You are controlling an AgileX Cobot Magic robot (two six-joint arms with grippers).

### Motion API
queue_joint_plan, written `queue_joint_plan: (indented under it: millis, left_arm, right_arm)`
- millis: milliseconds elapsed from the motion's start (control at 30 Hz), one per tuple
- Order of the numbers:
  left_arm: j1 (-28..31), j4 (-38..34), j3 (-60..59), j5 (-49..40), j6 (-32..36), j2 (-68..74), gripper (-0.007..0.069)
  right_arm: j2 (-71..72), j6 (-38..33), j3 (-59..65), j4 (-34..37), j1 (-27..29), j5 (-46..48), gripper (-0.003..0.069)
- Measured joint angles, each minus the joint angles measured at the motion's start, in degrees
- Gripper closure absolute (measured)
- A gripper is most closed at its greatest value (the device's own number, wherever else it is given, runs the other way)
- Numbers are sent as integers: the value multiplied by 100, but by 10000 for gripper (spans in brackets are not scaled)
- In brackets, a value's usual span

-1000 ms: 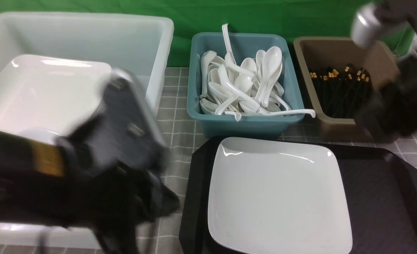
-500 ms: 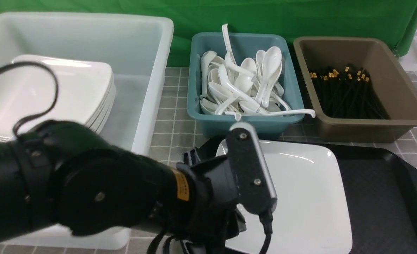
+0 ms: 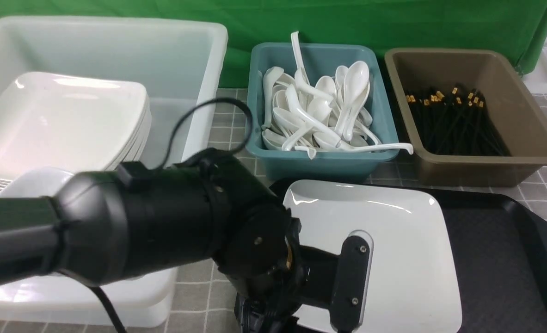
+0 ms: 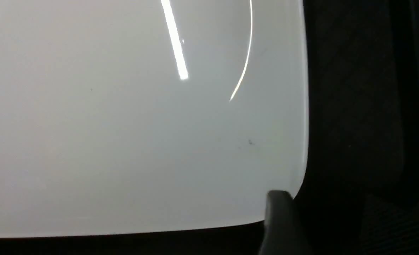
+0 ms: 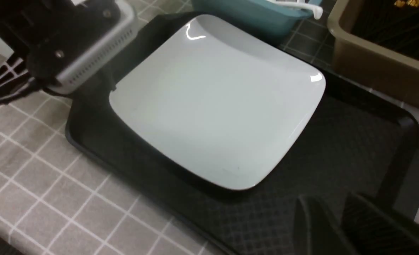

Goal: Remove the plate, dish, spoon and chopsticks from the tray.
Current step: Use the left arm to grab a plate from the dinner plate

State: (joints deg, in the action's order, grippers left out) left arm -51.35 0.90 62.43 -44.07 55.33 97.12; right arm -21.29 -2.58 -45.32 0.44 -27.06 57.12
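Observation:
One large white plate (image 3: 393, 240) lies on the left half of the black tray (image 3: 495, 259). No dish, spoon or chopsticks show on the tray. My left arm (image 3: 171, 226) reaches down at the plate's near left corner, and its gripper shows at the bottom of the front view. In the left wrist view the plate (image 4: 124, 124) fills most of the picture. My left gripper (image 4: 326, 207) is open, with one finger (image 4: 280, 219) over the plate's corner and the other over the tray (image 4: 354, 106). My right gripper (image 5: 331, 205) is open and empty above the tray (image 5: 337, 148), beside the plate (image 5: 213, 102).
A white tub (image 3: 116, 51) at the left holds a stack of plates (image 3: 65, 120) and small white dishes (image 3: 33, 182). A teal tub (image 3: 322, 162) of spoons and a brown tub (image 3: 518, 92) of chopsticks stand behind the tray. The cloth is grey checked.
My left arm has come down at the plate's near left corner. My right arm has left the front view.

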Motion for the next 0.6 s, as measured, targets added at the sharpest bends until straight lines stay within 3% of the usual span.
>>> queue_joint_plan:
  millis: [67, 200, 600]
  left_arm:
    - [0, 76, 0, 150, 19, 105, 195]
    - [0, 193, 0, 574, 42, 230, 151]
    - [0, 416, 2, 575, 468, 470, 186]
  right_arm:
    - [0, 0, 0, 0, 0, 75, 489]
    - [0, 0, 0, 0, 0, 116, 482]
    - [5, 4, 4, -6, 0, 206, 475]
